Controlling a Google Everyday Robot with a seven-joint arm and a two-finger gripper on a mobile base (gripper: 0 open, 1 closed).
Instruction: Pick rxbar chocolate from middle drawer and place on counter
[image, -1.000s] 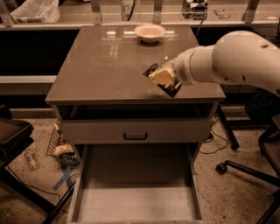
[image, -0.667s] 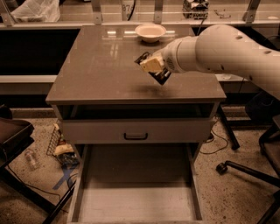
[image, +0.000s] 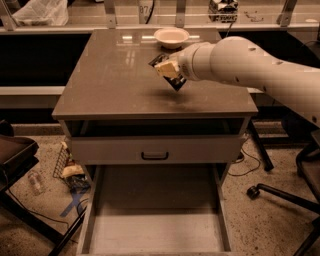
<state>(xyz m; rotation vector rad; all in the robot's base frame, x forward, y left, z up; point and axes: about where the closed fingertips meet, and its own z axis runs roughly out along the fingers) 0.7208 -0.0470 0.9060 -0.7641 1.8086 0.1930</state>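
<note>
Jaws are starting to open on the rxbar chocolate (image: 177, 82), which your gripper (image: 167, 70) holds tilted over the rear half of the counter (image: 110, 82), near the white bowl (image: 171, 36). Below, the middle drawer (image: 155, 235) stands pulled out, beneath the shut drawer with the dark handle (image: 154, 156).

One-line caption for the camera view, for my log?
The gripper holds the rxbar chocolate above the counter near the white bowl; the middle drawer stands open below.
</note>
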